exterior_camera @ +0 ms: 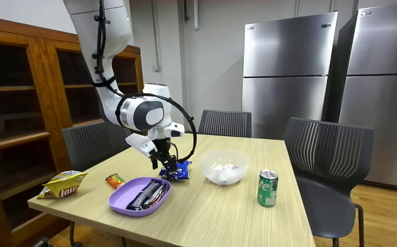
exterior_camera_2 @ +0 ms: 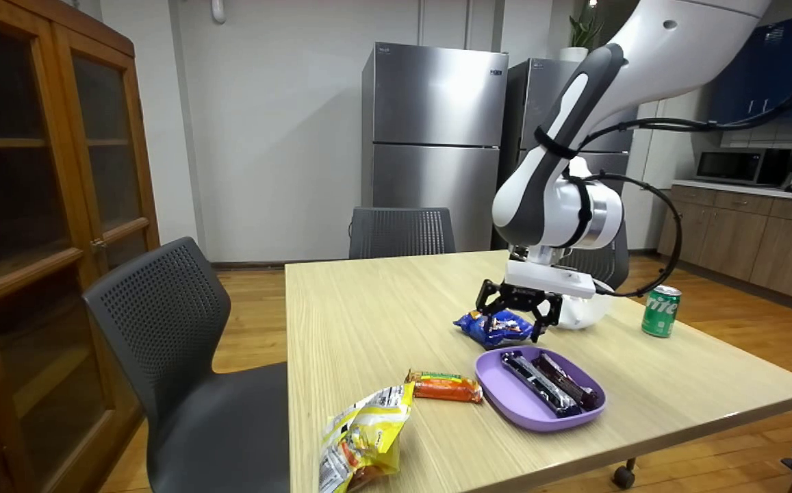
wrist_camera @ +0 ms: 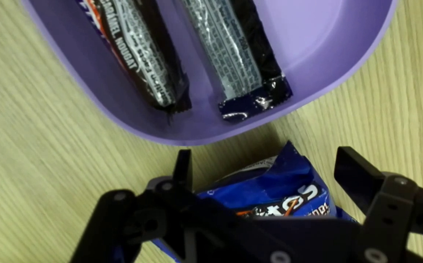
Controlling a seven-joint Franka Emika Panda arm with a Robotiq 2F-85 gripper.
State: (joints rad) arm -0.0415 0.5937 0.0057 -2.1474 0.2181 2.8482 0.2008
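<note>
My gripper (wrist_camera: pixel 264 160) stands open above a blue chip bag (wrist_camera: pixel 248 190), whose printed front shows between the fingers. Neither finger visibly grips it, and part of the bag is hidden under the gripper body. In both exterior views the gripper (exterior_camera_2: pixel 512 332) hangs low over the table, with the blue bag (exterior_camera: pixel 184 170) lying just beneath it. Close beside the bag is a purple tray (wrist_camera: pixel 306 33). Two dark-wrapped bars, a silver-and-black one (wrist_camera: pixel 229 47) and a brown one (wrist_camera: pixel 138 47), lie in that tray.
An orange packet (exterior_camera_2: pixel 443 387) and a yellow bag (exterior_camera_2: pixel 368 438) lie beyond the tray, near a table corner. A translucent bowl (exterior_camera: pixel 207 163) with white items and a green can (exterior_camera: pixel 267 190) stand on the table. Chairs (exterior_camera: pixel 325 171) surround the table (exterior_camera: pixel 219 212).
</note>
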